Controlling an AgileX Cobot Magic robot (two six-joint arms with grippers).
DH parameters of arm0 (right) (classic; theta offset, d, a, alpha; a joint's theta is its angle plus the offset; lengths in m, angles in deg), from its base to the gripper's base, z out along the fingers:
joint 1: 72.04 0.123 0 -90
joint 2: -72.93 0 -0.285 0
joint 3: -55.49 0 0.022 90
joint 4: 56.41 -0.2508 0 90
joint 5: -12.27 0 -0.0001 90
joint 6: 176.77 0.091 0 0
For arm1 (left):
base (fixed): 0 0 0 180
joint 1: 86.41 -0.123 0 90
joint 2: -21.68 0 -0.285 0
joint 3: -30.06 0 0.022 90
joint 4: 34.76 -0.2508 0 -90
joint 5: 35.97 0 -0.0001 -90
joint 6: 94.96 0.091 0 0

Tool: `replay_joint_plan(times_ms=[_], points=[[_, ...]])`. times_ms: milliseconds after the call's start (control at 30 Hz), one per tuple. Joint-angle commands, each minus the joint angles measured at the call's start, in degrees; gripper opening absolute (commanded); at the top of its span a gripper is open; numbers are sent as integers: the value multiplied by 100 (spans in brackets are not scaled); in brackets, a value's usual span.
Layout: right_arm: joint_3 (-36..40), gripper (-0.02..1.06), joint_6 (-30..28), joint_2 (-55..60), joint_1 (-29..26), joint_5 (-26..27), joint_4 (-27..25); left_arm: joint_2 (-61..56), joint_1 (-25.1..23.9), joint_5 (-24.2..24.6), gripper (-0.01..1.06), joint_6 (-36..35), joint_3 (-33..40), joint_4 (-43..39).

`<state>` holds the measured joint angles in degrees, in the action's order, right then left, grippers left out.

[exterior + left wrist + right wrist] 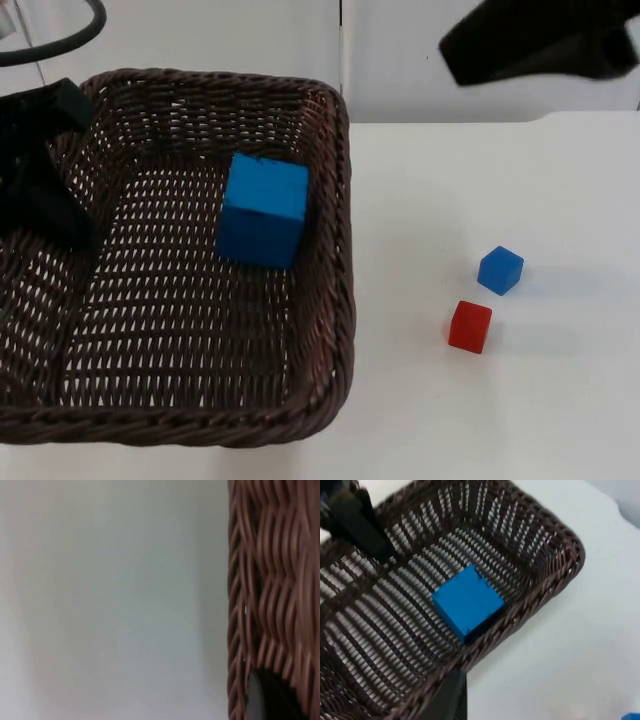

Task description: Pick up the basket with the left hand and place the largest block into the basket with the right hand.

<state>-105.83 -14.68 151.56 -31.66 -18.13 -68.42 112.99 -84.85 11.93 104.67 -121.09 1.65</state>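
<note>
Basket [330,250] cut off at the top view's left edge, its left wall partly hidden behind the left arm. Left pincer's [45,170] finger tip against the basket's woven wall. Right arm cut off by the upper edge. Small blue block [632,716] clipped at the right wrist view's border. Basket weave blurred in the left wrist view.

Lab bench: bare white table top [480,420], grey partition wall [250,40].
</note>
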Motion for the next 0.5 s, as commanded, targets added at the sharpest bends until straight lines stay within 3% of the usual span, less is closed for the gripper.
replay_joint_plan(times_ms=[0,267,467], points=[[42,105,90,-185,-18,111,-9,-60,-19,-184,0,-78,2,266],[42,105,90,-316,-18,62,-9,-60,13,-838,0,-44,2,708],[42,105,90,-316,-18,62,-9,316,13,-767,0,35,-153,761]])
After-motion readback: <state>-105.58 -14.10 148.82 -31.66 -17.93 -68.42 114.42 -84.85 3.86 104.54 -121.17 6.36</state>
